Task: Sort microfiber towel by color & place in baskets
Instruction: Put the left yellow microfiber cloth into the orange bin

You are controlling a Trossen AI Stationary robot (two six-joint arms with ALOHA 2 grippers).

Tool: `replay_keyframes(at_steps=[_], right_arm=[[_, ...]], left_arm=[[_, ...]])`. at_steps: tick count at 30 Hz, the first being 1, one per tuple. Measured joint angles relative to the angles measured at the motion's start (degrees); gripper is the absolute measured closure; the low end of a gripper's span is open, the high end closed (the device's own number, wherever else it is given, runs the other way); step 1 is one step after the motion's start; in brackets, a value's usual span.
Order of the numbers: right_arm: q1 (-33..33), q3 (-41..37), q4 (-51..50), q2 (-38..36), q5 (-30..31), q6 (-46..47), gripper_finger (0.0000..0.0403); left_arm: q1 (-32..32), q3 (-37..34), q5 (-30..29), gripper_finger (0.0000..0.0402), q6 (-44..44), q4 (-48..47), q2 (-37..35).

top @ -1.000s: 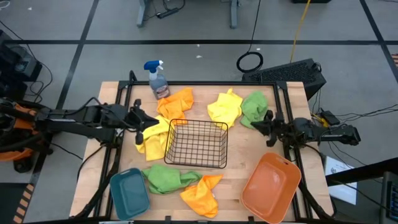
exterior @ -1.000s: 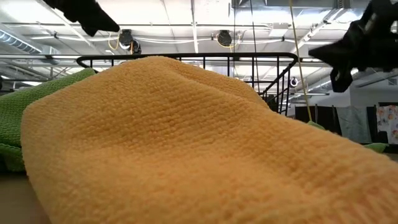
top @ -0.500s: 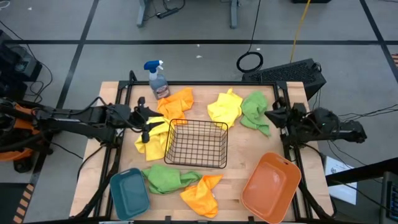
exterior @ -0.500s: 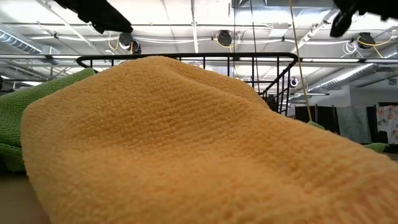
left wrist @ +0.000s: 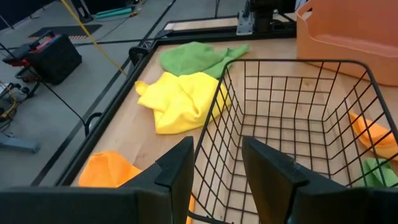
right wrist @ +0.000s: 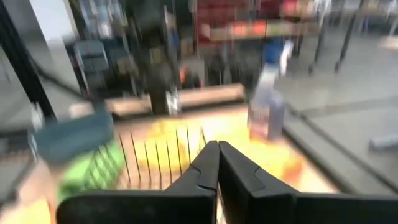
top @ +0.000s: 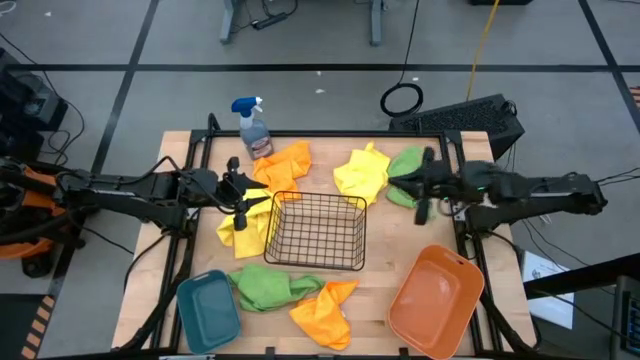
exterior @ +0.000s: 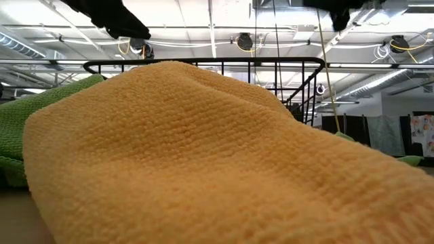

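My left gripper [top: 243, 208] [left wrist: 214, 171] is open and holds nothing. It hangs over a yellow towel [top: 245, 228] just left of the black wire basket [top: 315, 230], and the basket's wall [left wrist: 217, 143] shows between its fingers. My right gripper [top: 418, 190] [right wrist: 217, 155] is shut and empty, raised above a green towel [top: 404, 166] at the far right. Other towels lie flat on the table: orange [top: 286, 160], yellow [top: 362, 172], green [top: 265, 288], orange [top: 325, 312]. The teal tub [top: 208, 310] and orange tub [top: 435, 300] stand at the near edge.
A blue-capped spray bottle [top: 252, 125] stands at the far left of the table. In the low view an orange towel [exterior: 203, 156] fills the foreground and hides most of the basket below its rim [exterior: 203, 62]. Dark rails run along both table sides.
My left gripper has moved toward the table's right, closer to the basket's left wall. My right arm drew back, rose and then reached toward the table's left above the green towel. No towel has moved.
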Motion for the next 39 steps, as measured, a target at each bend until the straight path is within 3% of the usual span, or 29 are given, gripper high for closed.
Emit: replay_keyframes(at_steps=[7, 12, 23, 34, 39], right_arm=[[0.0, 0.0, -3.6, 12.0, 0.2, 9.5, 0.0403], [0.0, 0.0, -4.0, 18.8, 0.3, 13.8, 0.0403], [2.5, 0.0, -7.2, 19.7, 0.3, 16.2, 0.0403], [13.0, 0.0, -6.8, 19.4, 15.3, 18.5, 0.0403], [18.9, 0.0, -6.3, 19.6, 23.7, 22.0, 0.0403]], left_arm=[[0.0, 0.0, 0.0, 0.0258, 0.0, -0.6, 2.1], [0.1, 0.0, 0.0, 0.0258, -3.7, -6.0, 4.1], [0.1, -0.3, 0.9, 0.0258, -14.3, -19.7, 4.9], [0.1, -7.6, 4.6, 0.0255, -22.6, -23.8, 5.0], [0.1, -8.0, 4.9, 0.0214, -23.3, -21.2, 5.5]])
